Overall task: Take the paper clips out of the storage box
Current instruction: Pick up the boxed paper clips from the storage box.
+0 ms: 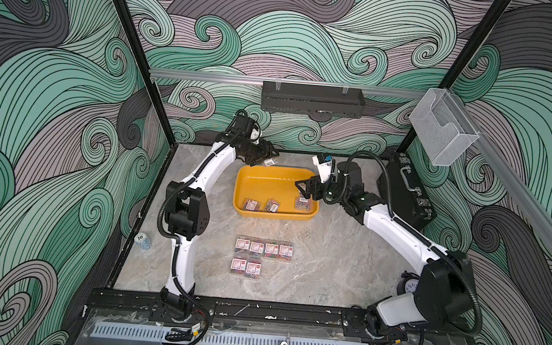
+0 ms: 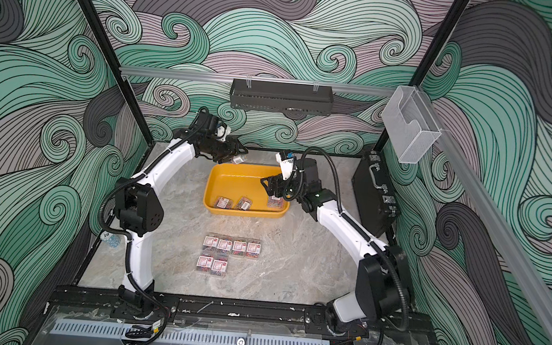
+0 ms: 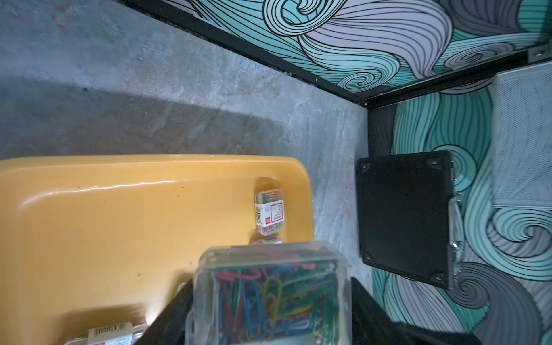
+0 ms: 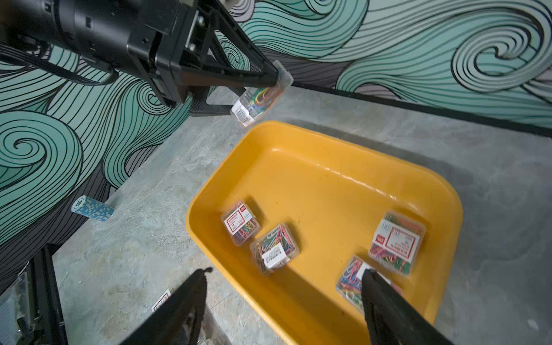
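The storage box (image 1: 274,215) is a shallow yellow tray near the back of the table. My left gripper (image 1: 267,161) is shut on a clear box of paper clips (image 3: 265,292) and holds it above the tray's back left corner. Several more boxes of paper clips lie in the tray's near half (image 4: 240,222) (image 4: 274,248) (image 4: 395,242). My right gripper (image 4: 286,271) hangs open over the tray's right end, with nothing between its fingers. One fingertip (image 4: 370,277) overlaps another box (image 4: 349,280); I cannot tell if they touch. Several boxes lie in two rows on the table (image 1: 263,248) in front of the tray.
A black briefcase (image 1: 407,194) stands against the right wall, close behind my right arm. A clear bin (image 1: 443,126) and a black rack (image 1: 312,98) hang on the walls. A stack of blue poker chips (image 1: 143,241) sits at the table's left edge. A small clock (image 1: 409,285) stands near the right arm's base.
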Robot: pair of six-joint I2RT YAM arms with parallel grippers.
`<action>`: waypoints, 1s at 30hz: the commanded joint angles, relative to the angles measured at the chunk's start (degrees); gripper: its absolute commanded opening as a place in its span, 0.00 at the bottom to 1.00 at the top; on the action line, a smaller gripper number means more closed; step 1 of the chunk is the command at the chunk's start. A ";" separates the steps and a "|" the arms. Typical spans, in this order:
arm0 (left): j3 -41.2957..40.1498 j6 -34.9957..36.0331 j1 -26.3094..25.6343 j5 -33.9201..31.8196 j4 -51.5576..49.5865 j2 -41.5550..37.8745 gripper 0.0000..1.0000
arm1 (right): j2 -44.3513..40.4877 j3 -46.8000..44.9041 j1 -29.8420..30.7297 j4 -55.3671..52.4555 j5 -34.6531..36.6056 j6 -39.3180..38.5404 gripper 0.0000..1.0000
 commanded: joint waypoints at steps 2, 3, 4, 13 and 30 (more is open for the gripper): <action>1.01 -3.74 0.54 10.71 1.17 -2.65 0.60 | 4.73 3.92 -0.12 7.48 -10.93 -7.55 0.85; 0.80 -4.31 0.64 11.52 1.58 -2.85 0.60 | 5.80 4.49 -0.18 8.42 -11.87 -8.27 0.87; 0.66 -4.84 0.61 12.24 1.88 -3.07 0.60 | 6.83 5.23 -0.21 8.98 -12.94 -8.88 0.98; -4.41 -8.92 0.45 16.09 7.00 -7.66 0.60 | 14.16 12.81 -0.38 12.20 -15.83 -8.88 0.99; -7.16 -7.67 0.35 20.55 6.98 -9.73 0.60 | 20.53 20.44 -0.47 16.51 -23.09 -3.97 0.90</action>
